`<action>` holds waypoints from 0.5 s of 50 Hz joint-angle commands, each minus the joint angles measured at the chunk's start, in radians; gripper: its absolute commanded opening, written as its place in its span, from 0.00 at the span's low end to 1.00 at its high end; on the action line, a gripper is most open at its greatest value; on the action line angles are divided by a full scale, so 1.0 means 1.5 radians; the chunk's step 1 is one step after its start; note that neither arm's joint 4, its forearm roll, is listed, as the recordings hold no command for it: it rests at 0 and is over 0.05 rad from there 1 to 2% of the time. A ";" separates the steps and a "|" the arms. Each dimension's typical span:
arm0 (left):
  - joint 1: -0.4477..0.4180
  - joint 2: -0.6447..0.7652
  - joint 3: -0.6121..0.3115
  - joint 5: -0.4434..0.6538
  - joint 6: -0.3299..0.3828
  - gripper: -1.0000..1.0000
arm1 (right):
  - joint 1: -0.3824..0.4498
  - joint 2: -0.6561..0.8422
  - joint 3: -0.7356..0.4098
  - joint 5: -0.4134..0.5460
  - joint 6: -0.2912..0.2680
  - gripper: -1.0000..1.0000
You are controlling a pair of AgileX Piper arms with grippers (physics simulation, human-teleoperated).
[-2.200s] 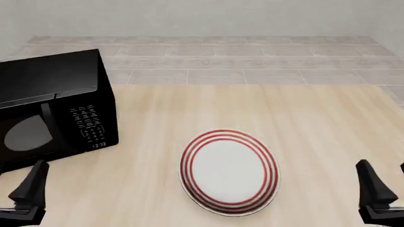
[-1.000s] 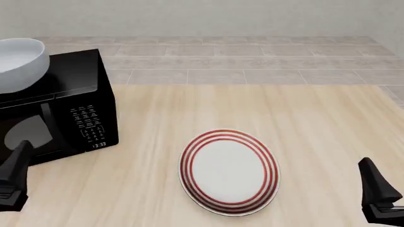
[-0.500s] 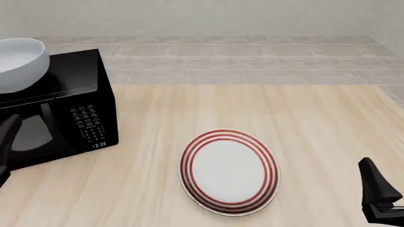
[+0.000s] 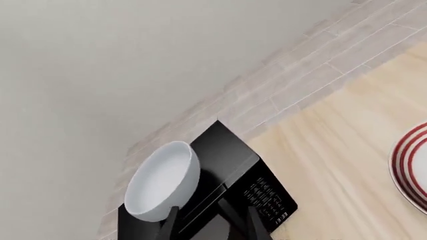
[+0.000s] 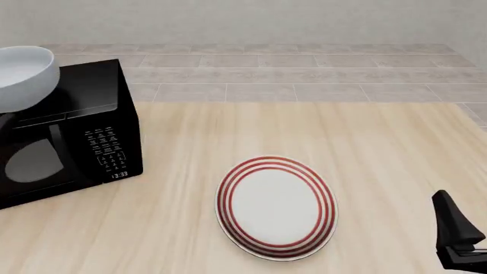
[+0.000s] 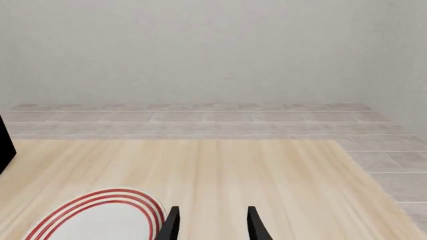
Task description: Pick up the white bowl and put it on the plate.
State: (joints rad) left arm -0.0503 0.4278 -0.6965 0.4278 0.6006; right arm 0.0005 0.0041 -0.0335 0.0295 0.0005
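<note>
The white bowl sits on top of the black microwave at the table's far left, well apart from the plate, which lies flat near the front centre. The left wrist view shows the left gripper, its two fingers spread with nothing between them, pointed toward the microwave just under the bowl. The front view shows just one dark finger of the right gripper at the lower right; the right wrist view shows both fingers parted and empty beside the plate's rim. Half a second ago the left gripper was visible at the front view's left edge; now only a small part of it still shows there, higher up by the bowl. The microwave's display reads 13:33.
</note>
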 commanded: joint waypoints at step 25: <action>0.044 0.153 -0.128 0.082 0.066 1.00 | 0.000 0.002 0.006 -0.008 -0.001 1.00</action>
State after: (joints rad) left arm -0.0027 0.5859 -0.8507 0.5389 0.6848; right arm 0.0005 0.0041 -0.0335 0.0295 0.0005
